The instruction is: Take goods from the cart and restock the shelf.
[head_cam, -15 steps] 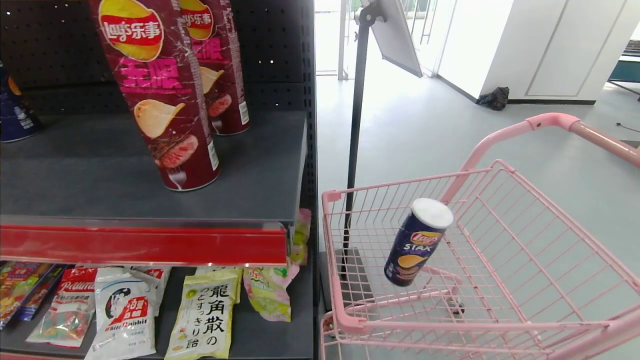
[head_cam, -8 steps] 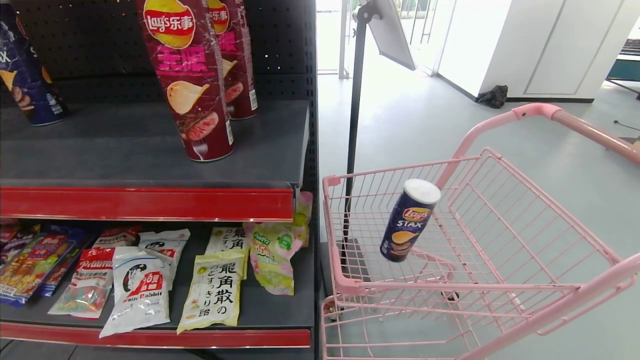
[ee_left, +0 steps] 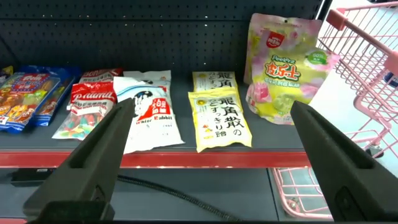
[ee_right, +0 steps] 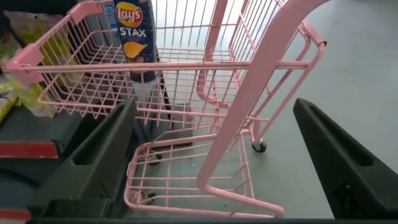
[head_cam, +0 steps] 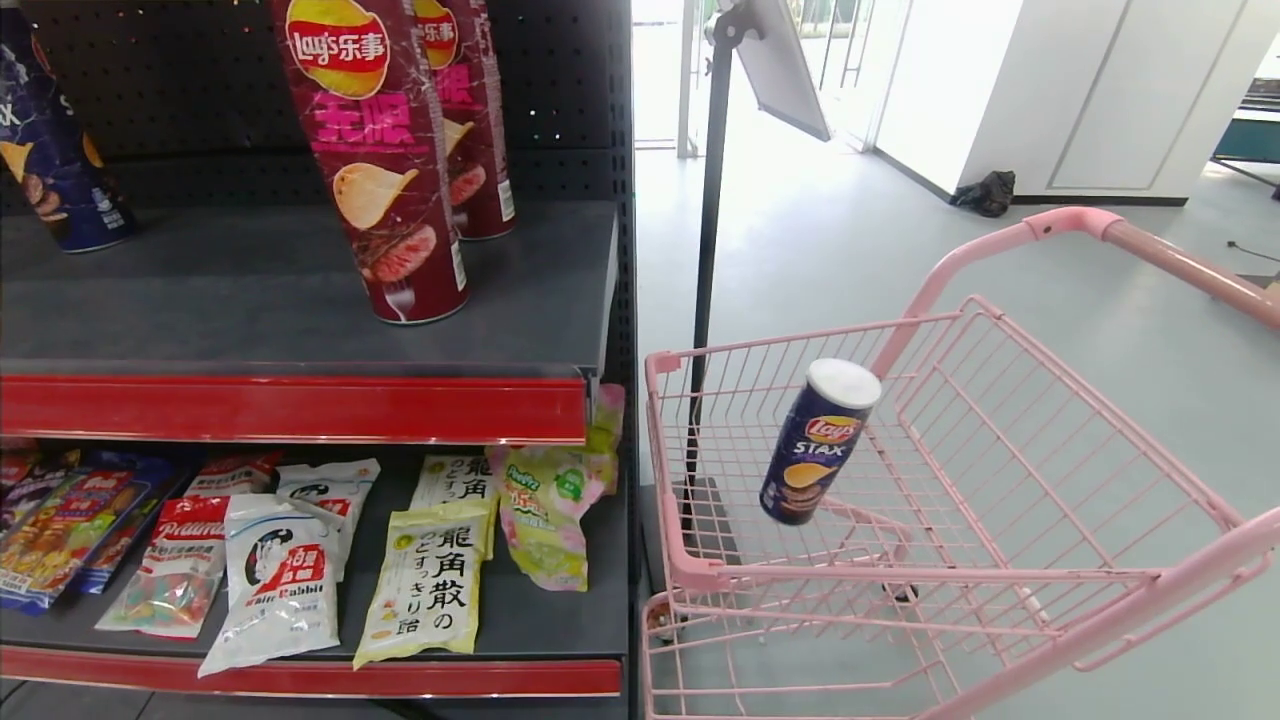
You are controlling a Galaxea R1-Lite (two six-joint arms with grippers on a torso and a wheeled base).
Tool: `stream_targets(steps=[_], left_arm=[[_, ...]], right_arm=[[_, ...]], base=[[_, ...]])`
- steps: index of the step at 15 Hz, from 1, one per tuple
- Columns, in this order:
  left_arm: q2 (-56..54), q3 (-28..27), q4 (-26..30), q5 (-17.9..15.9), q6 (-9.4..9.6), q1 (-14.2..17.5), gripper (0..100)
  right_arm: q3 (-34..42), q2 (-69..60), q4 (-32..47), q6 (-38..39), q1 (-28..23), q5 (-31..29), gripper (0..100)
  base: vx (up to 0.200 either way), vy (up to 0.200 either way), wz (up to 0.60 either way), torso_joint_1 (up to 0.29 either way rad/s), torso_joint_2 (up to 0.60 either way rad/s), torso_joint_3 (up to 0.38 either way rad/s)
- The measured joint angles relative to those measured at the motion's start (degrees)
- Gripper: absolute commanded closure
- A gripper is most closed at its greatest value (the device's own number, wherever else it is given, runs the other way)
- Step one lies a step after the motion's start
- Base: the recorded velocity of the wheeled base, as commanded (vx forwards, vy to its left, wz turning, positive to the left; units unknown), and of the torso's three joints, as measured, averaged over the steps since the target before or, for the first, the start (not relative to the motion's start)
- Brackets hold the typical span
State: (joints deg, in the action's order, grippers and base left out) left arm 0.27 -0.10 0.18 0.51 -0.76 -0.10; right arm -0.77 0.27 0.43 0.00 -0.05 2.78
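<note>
While both arms hang low in front of the shelving, the left gripper (ee_left: 211,106) has its fingers spread wide and grips nothing; it faces the lower shelf (ee_left: 280,138). The right gripper (ee_right: 214,102) is spread just as wide, also with nothing between its fingers, and faces the cart (ee_right: 155,65) from the side nearest the robot. On the lower shelf (head_cam: 540,620), flat packets lie side by side behind a red edge strip (head_cam: 300,675): a red-and-white packet (head_cam: 165,570), a white packet (head_cam: 268,590) partly over it, a yellow packet (head_cam: 425,590) beside that, and a green-and-pink bag (head_cam: 545,520) at the end next to the cart. The pink wire cart (head_cam: 900,575) stands just beside the shelving, to its right. Inside its basket is the can (head_cam: 820,440), dark blue with a white lid, tilted with the lid uppermost and sitting toward the shelf-side end; which wires it leans on I cannot tell. From the right wrist the can (ee_right: 135,37) shows beyond the near rim. Higher and farther back, the upper shelf (head_cam: 250,300) carries a maroon tube (head_cam: 385,170) upright near its front, a second maroon tube (head_cam: 480,130) close behind it, and a blue tube (head_cam: 50,170) well apart at the left. Between shelving and cart, a black pole (head_cam: 708,250) rises from the floor.
</note>
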Motion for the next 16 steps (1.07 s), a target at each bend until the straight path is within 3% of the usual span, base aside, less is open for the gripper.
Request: stream_targets(steps=[4, 9, 12, 14, 16], left_arm=[[0.0, 0.0, 0.0, 0.0, 0.0, 0.0, 0], [0.0, 0.0, 0.0, -0.02, 0.0, 0.02, 0], [0.0, 0.0, 0.0, 0.0, -0.02, 0.0, 0], [0.0, 0.0, 0.0, 0.0, 0.0, 0.0, 0], [0.0, 0.0, 0.0, 0.0, 0.0, 0.0, 0]], right_arm=[[-12.29, 9.02, -3.82, -0.49, 1.43, 3.1, 0], [-30.62, 42.16, -16.13, -0.18, 5.01, 10.65, 0], [-37.44, 61.42, -27.05, -3.39, 3.96, 22.92, 0], [-40.22, 72.89, -30.45, -12.67, -0.17, 35.01, 0], [-41.76, 82.14, -31.77, -19.79, -4.22, 42.98, 0]], base=[[0.0, 0.0, 0.0, 0.0, 0.0, 0.0], [0.0, 0.0, 0.0, 0.0, 0.0, 0.0], [0.0, 0.0, 0.0, 0.0, 0.0, 0.0], [0.0, 0.0, 0.0, 0.0, 0.0, 0.0], [0.0, 0.0, 0.0, 0.0, 0.0, 0.0]])
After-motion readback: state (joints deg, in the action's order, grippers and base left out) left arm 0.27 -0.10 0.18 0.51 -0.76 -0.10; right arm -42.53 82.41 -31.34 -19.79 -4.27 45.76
